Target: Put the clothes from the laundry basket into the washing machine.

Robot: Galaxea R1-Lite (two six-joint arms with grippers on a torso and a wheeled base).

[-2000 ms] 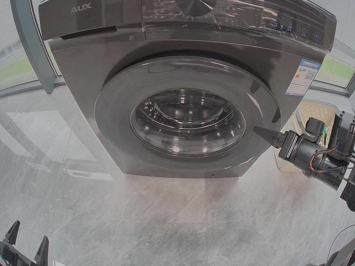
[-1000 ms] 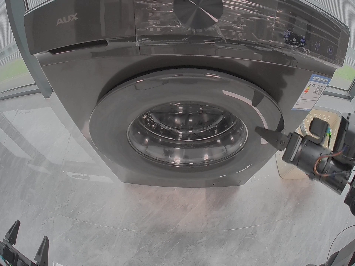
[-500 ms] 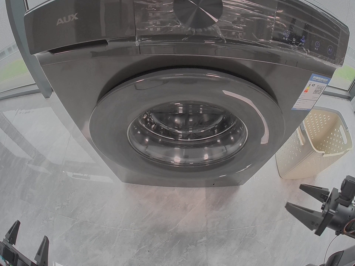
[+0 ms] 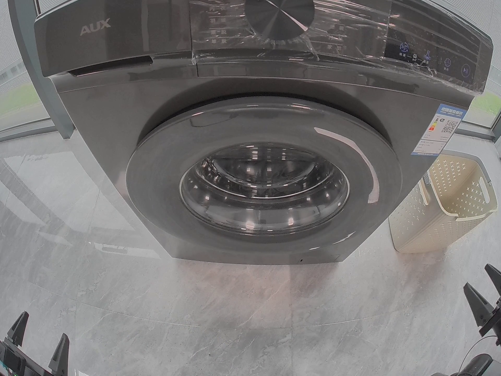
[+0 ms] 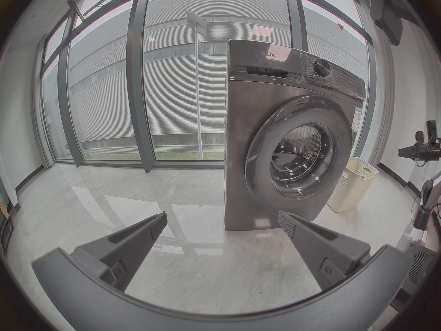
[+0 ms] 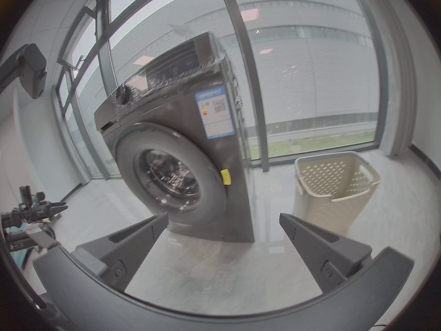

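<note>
**A:** The washing machine [image 4: 261, 110] stands square ahead, and its round door [image 4: 156, 178] sits flush against the front, shut. There's too much glare on the glass to call what's in the drum [image 4: 263, 189].

**B:** And the laundry basket [image 4: 443, 204]?

**A:** It's cream, perforated and upright on the grey floor [image 4: 235, 309]. It's just beside the machine's right side, up by the floor's far edge under the windows [image 5: 174, 93]. From here I can't see down to the bottom of it.

**B:** What about the claws?

**A:** The left gripper [image 4: 39, 335] is low over the near left corner of the floor, fingers spread, released. It's well apart from the machine.

**B:** And the other side?

**A:** The right gripper [image 4: 479, 279] hangs over the near right edge of the floor, splayed wide too and gripping nothing. The basket is beyond it, clearly apart, with the machine's side panel just to the left of that.
</note>
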